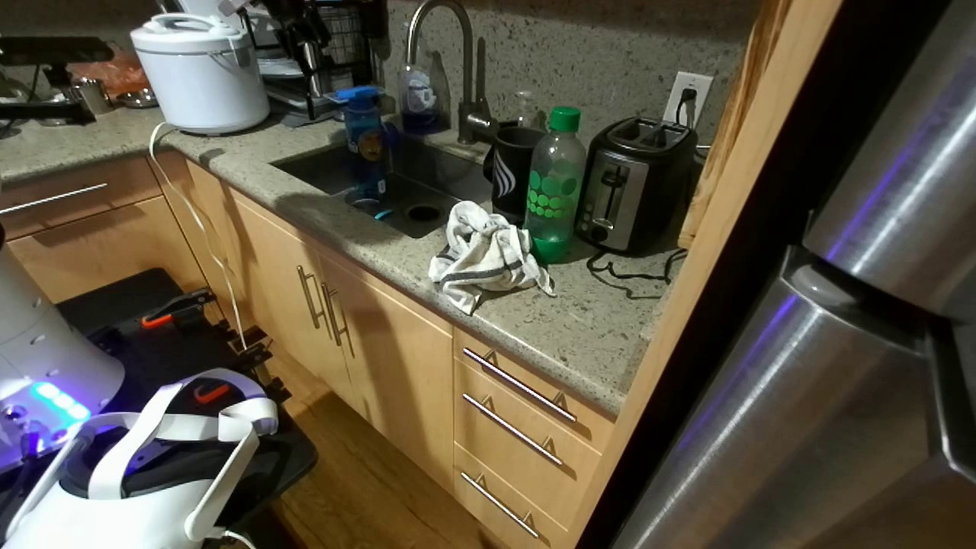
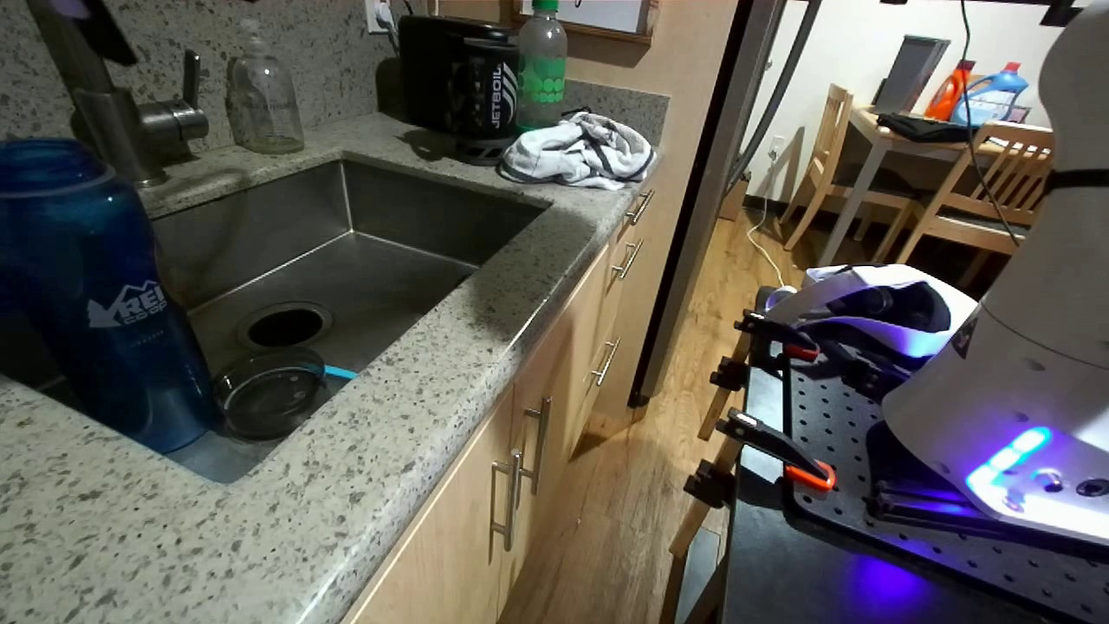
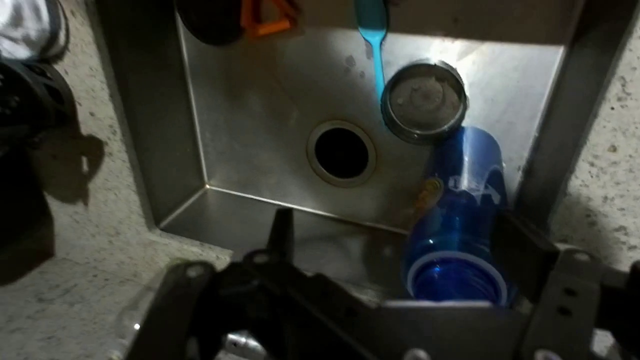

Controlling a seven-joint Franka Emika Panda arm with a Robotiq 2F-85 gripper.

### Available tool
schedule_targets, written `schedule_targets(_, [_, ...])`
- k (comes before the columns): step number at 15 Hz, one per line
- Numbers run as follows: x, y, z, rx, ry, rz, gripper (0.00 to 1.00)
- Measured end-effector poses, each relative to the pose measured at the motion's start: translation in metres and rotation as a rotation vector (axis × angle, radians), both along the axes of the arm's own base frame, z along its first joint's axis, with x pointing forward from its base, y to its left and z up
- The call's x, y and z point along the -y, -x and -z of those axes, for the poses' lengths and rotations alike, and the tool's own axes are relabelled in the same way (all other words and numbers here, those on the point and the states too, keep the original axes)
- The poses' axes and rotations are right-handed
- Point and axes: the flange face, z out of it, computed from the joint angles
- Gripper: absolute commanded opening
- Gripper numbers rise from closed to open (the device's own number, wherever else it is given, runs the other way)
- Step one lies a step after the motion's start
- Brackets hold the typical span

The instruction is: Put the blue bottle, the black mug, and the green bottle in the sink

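Blue bottle (image 2: 104, 286) stands in the sink (image 2: 416, 204) (fingers (image 3: 525, 252) spread wide apart).

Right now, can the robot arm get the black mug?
Probably yes: the fingers are open and nothing stands between the black mug and the sink, though the towel and green bottle crowd the mug.

In an exterior view the left edge crops the blue bottle (image 2: 104, 286) in the sink (image 2: 260, 230); beside the sink, the green bottle (image 2: 542, 80) is clipped at the top and its foot hidden behind the towel (image 2: 576, 154). In the wrist view the black mug (image 3: 32, 97), next to the sink, is cut off at left, and a cropped orange piece (image 3: 272, 27) inside the sink cannot be named.
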Motion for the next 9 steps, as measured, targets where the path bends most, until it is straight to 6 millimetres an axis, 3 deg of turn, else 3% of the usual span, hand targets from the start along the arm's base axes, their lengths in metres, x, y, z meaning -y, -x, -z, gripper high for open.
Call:
schedule_targets(3, [0.035, 0.016, 0.011, -0.036, 0.026, 0.130, 1.00])
schedule_targets(9, [0.121, 0.015, 0.053, -0.116, -0.006, 0.420, 1.00])
